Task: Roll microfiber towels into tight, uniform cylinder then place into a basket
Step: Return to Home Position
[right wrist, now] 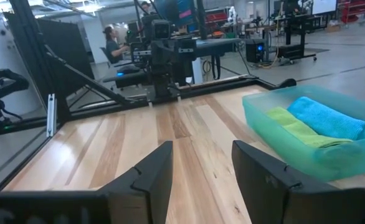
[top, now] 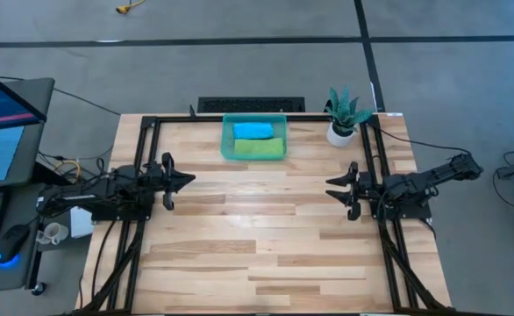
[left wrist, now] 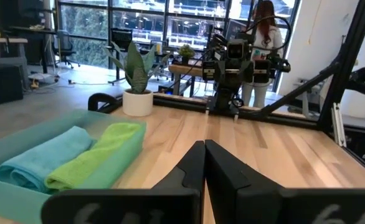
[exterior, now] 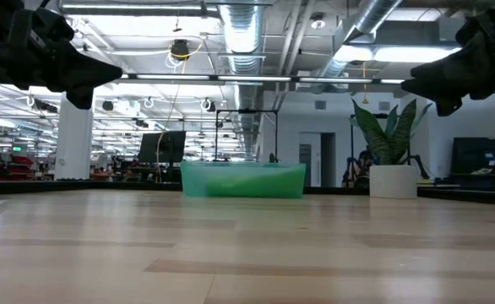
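The teal basket [top: 254,137] stands at the table's far middle. Inside it lie two rolled microfiber towels side by side: the sky-blue one [top: 253,130] on the far side, the lime-green one [top: 259,147] on the near side. Both also show in the left wrist view, blue [left wrist: 42,158] and green [left wrist: 95,155]. My left gripper [top: 189,179] hovers at the table's left edge, shut and empty, pointing level toward the right. My right gripper [top: 331,188] hovers at the right edge, open and empty, pointing level toward the left. Both are clear of the basket.
A white pot with a green plant [top: 343,118] stands at the far right, beside the basket. Black frame rails [top: 143,149] run along the table's left, right and far sides. Bare wood [top: 257,228] spreads between the arms. A person shows beyond the table [left wrist: 266,28].
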Controlling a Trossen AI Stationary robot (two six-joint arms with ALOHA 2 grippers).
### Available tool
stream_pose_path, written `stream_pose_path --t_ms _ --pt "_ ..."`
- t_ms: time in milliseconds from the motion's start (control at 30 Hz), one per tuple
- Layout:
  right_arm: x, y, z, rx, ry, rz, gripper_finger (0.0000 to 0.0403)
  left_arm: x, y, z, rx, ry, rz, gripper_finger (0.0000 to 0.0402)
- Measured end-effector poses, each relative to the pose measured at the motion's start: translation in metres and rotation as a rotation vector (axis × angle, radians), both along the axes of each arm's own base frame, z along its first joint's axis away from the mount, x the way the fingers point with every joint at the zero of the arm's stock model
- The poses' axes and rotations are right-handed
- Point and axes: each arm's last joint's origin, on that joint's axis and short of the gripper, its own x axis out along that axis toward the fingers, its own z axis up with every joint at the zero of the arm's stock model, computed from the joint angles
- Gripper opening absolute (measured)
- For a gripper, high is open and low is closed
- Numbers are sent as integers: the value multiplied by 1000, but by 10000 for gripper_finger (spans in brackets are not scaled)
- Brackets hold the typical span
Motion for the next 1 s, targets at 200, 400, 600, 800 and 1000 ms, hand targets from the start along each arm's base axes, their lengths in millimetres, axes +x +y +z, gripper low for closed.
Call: stream_pose_path --t_ms 200,400,600,800,1000 --pt "0 0 0 0 0 0 185 0 0 0 -16 -2 -1 0" --pt "0 0 0 0 0 0 187 0 0 0 -17 -1 -1 0" --pt "0 0 0 0 1 0 185 0 0 -1 -17 -1 -2 0" --pt "0 0 0 1 1 0 187 0 0 -1 -18 0 -2 0" --pt "0 0 0 0 1 0 185 0 0 -1 -18 0 -2 0"
